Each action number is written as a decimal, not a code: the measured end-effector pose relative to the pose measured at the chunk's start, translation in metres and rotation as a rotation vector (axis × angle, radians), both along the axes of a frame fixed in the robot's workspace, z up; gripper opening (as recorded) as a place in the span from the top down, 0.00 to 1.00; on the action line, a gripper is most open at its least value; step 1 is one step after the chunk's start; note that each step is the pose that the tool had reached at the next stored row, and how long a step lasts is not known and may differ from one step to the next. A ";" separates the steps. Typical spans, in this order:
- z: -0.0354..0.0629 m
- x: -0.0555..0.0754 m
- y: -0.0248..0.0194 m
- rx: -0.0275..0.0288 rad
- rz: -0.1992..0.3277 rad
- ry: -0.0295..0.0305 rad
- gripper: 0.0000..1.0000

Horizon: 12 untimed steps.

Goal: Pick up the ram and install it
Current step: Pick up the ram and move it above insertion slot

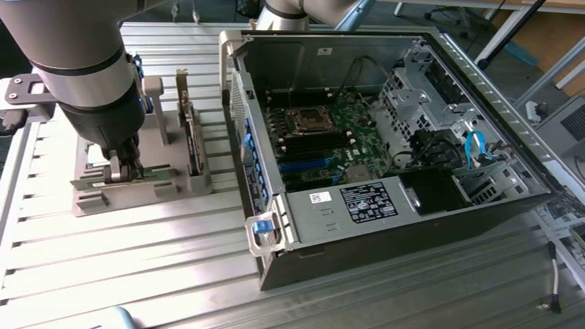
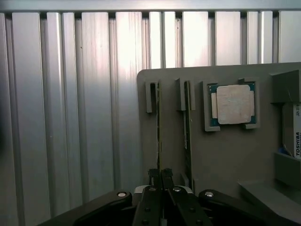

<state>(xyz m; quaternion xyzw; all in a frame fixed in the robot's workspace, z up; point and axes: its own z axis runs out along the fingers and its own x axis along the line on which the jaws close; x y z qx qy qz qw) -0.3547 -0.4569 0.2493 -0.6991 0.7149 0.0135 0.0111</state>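
With its black fingers pressed together, the gripper [image 2: 160, 173] is pinching the middle of the ram [image 2: 159, 127], a long thin green circuit-board stick seen edge-on in the wrist view. Ram stands on edge in its slot in the flat grey plastic holder [image 2: 225, 155]; can't tell whether it has lifted off the slot floor.

Next slot over: a second ram stick, seen edge-on. It stands upright, parallel to the ram, just beside it and not touching.

Further along the holder:
- a square silver processor chip [image 2: 233, 103] on a green base, lying flat in a framed pocket
- past that, the edge of a hard drive with a white Toshiba label [image 2: 297, 136]

Holder sits on the ribbed aluminium table [image 2: 70, 117].

In the exterior view the thick grey robot arm [image 1: 87, 62] points straight down, gripper low at the holder, expansion card on the exterior view's right of it.

Close by, further to the exterior view's right, an open black-and-silver computer case [image 1: 366, 240] lies on its side. Green motherboard [image 1: 352, 113] exposed inside, blue cable near the drive cage.
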 end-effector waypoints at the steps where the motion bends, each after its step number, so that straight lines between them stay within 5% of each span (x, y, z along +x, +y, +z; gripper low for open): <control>1: 0.0013 0.000 0.0000 0.0000 -0.001 0.0001 0.88; 12: 0.0154 0.000 0.0000 0.0000 -0.006 0.0000 0.88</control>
